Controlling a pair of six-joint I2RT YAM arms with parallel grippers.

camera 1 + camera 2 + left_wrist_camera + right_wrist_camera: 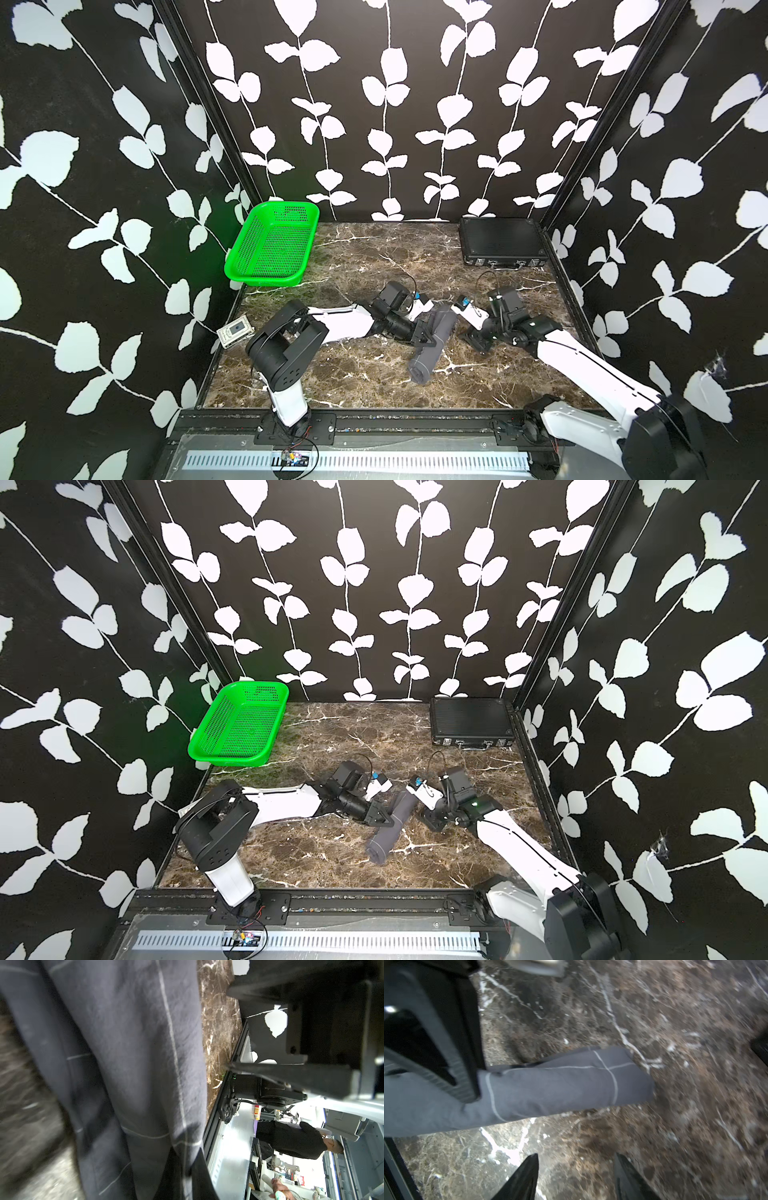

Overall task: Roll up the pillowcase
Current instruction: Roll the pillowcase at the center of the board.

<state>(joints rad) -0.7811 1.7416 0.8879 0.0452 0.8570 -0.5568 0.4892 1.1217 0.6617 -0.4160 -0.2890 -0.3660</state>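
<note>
Plainly, the pillowcase (424, 362) lies mid-table as a soft, matte charcoal roll with thin white grid lines, on the glossy, veined brown marble table (374, 257). The left gripper (429, 338), jaws together, sits against the roll's middle with a ribbed black finger; any pinched cloth is hidden. The right gripper (577, 1169) hangs just beside, pointed tips apart over blurred marble.
</note>
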